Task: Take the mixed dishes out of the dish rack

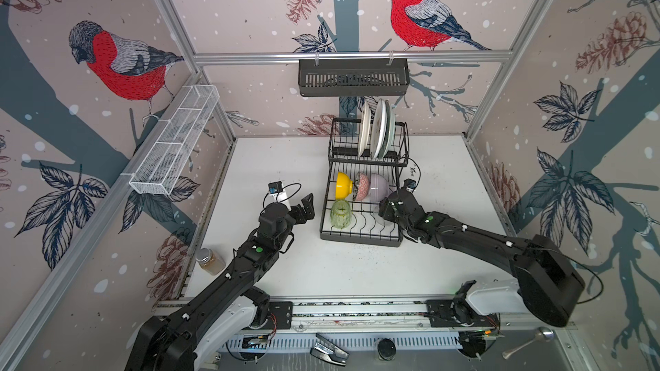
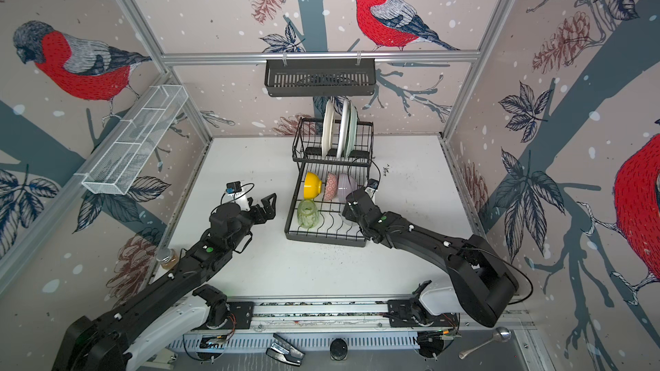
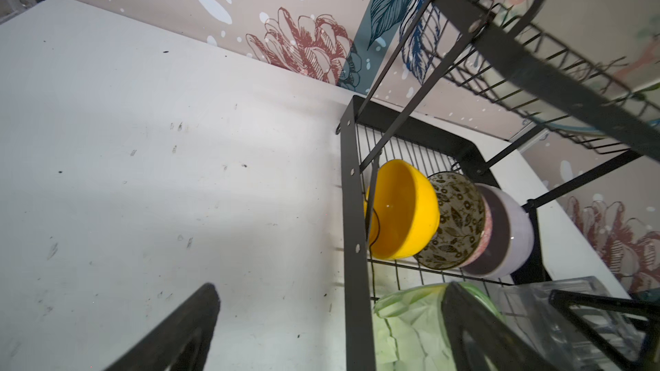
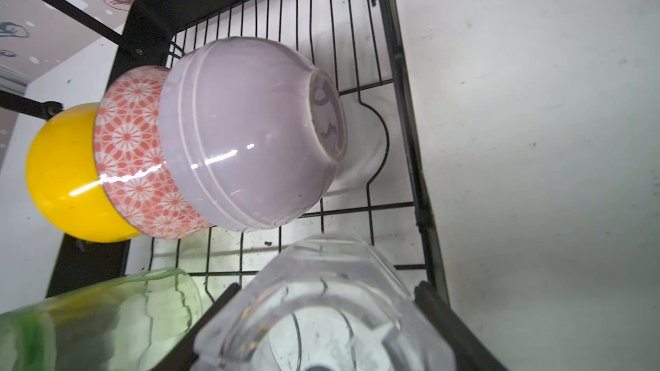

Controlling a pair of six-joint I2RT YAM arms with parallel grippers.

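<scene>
On the left wall we see a long white mesh trough [image 1: 175,140]. Below it, at the left edge of the table [image 1: 321,269], stands a small jar [image 1: 210,261] with a silver lid and amber contents. Any label on it is too small for us to read.

Next come the left fingers [image 1: 308,203], spread wide and holding nothing, above the bare table just beside the left rim of the dish rack [image 1: 360,239]. In the left wrist view we see one finger over the table and the other over the rack, with the green glass [image 3: 407,326] close by.

The rack stands mid-table, toward the back wall. In its lower tray three bowls lie on their sides in a nested row. The yellow bowl [image 1: 343,185] comes first, the pink-patterned bowl [image 1: 362,185] sits against it, and the lilac bowl [image 1: 378,187] follows. The left wrist view shows a dark leaf print inside the patterned one.

In both top views the green glass stands in front of the yellow bowl. To its right the clear glass [image 4: 321,315] stands in the tray's front right corner. The right fingers [image 4: 434,303] have closed in on it, one against each side.

In the raised basket at the back, cream plates [image 1: 364,129] stand on edge in the slots. The mint plate [image 1: 391,130] is just right of them. Above, a black slotted basket [image 1: 353,78] hangs from the back rail. At far right a metal spoon [image 1: 528,342] lies on the grey ledge in front of the table.
</scene>
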